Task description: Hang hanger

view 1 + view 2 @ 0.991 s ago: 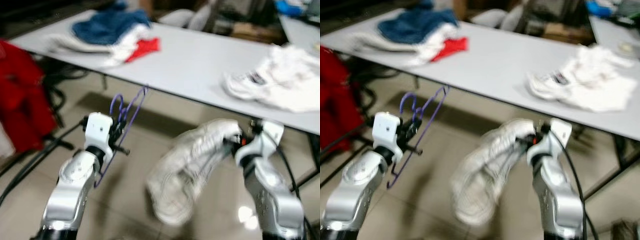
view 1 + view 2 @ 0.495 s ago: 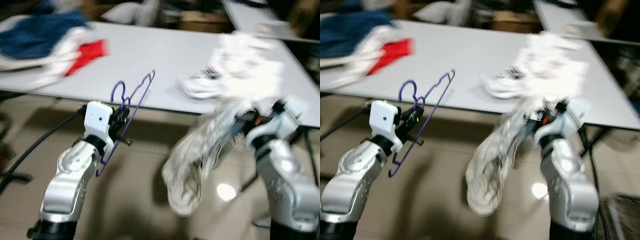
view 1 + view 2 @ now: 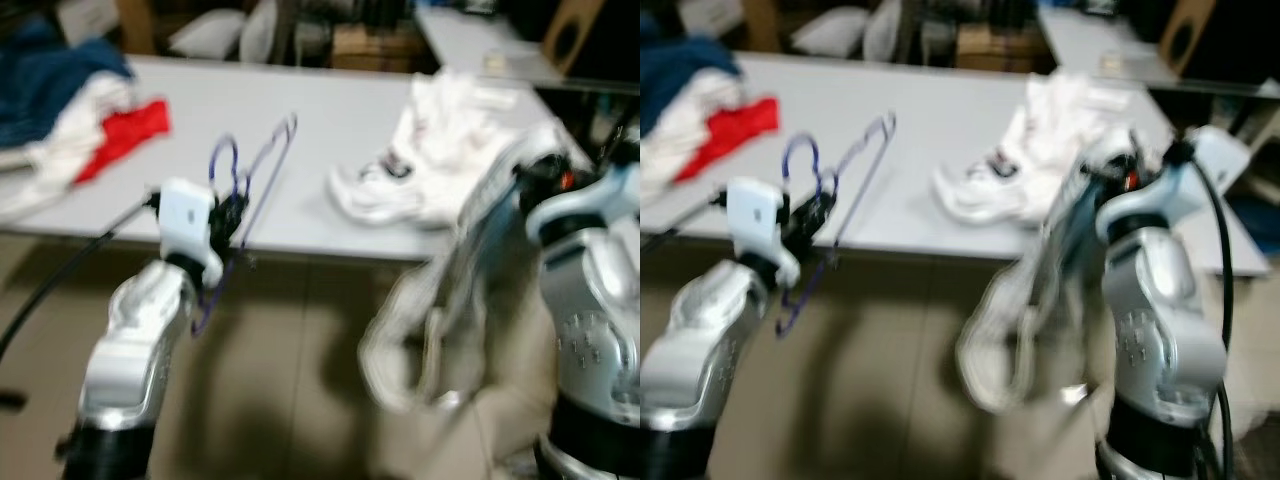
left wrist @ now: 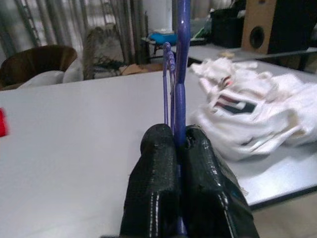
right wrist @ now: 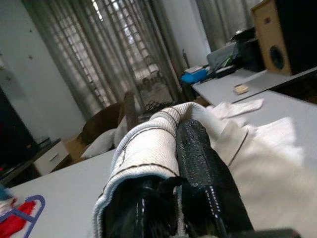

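Observation:
A thin purple wire hanger [image 3: 255,175] stands upright, pinched in my left gripper [image 3: 232,215], whose black fingers [image 4: 163,163] are shut on its wire in the left wrist view. My right gripper [image 3: 535,180] is raised at the right, shut on the collar of a white garment [image 3: 440,300] that hangs blurred below it toward the floor. In the right wrist view the white ribbed collar [image 5: 148,144] wraps over the black fingers [image 5: 203,163]. Both grippers are held in front of the grey table's near edge [image 3: 300,245].
On the grey table lie a crumpled white shirt [image 3: 430,160] at the right and a pile of blue, white and red clothes [image 3: 70,120] at the left. A black cable [image 3: 60,285] runs by my left arm. Tan tiled floor [image 3: 280,400] lies below. Another table [image 3: 470,35] stands behind.
The whole view has swung to the right along the table. My right gripper has lifted higher with the white garment. The left gripper still holds the hanger.

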### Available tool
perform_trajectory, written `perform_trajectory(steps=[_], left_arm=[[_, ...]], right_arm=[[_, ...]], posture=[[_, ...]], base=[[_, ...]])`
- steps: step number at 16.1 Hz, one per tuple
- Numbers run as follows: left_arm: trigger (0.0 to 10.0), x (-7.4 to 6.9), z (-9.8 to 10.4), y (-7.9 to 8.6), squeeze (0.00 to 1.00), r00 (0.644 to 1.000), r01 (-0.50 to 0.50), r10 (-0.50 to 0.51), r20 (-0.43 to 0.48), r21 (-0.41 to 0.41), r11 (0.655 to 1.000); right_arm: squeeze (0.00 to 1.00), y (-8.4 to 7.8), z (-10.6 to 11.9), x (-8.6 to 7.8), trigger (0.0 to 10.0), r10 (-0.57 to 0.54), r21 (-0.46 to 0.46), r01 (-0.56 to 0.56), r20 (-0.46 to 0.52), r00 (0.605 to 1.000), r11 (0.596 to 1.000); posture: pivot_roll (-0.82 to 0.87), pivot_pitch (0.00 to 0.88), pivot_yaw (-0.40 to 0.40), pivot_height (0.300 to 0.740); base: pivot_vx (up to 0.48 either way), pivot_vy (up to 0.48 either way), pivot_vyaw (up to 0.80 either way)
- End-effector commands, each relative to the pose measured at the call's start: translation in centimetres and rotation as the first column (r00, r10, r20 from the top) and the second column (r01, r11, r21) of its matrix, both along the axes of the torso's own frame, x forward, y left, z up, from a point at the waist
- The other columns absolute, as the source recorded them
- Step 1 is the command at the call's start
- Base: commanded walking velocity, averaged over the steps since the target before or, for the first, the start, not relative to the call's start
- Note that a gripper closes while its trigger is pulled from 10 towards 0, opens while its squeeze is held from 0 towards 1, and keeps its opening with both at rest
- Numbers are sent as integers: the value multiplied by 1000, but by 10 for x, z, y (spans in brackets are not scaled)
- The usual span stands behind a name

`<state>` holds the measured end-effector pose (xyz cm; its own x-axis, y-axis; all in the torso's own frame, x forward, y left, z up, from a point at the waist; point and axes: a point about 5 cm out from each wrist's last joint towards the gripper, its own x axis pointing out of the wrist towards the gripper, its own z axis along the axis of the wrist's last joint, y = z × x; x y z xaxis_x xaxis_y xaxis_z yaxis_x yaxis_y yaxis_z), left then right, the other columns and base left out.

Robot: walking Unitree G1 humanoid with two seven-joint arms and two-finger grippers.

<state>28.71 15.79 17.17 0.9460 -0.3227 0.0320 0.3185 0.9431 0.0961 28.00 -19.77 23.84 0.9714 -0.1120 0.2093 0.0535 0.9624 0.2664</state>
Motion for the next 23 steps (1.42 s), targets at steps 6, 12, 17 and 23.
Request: perform_trajectory(steps=[6, 12, 17, 23], left_arm=[[10000, 6, -2, 3, 0, 998, -53, 53, -16, 20, 998], [10000, 10, -5, -3, 0, 999, -42, 43, -33, 30, 999], [10000, 10, -8, -11, 0, 999, -21, 23, -37, 37, 999], [10000, 9, -11, -8, 0, 998, -32, 34, -45, 40, 999]], right_arm=[[0, -10, 8, 3, 10000, -50, 9, 49, 35, 998, 999], [0, -2, -30, -1, 10000, 6, -7, -7, -118, 993, 1000], [0, -13, -30, -2, 10000, -80, 4, 81, -110, 991, 997], [0, -67, -30, -3, 10000, -330, -59, 325, -145, 933, 944]], posture=[[3, 0, -52, 740], [-1, 0, -40, 740], [-3, 0, -41, 740], [2, 0, -52, 740]], base=[[377, 0, 0], [376, 0, 0], [378, 0, 0], [379, 0, 0]])
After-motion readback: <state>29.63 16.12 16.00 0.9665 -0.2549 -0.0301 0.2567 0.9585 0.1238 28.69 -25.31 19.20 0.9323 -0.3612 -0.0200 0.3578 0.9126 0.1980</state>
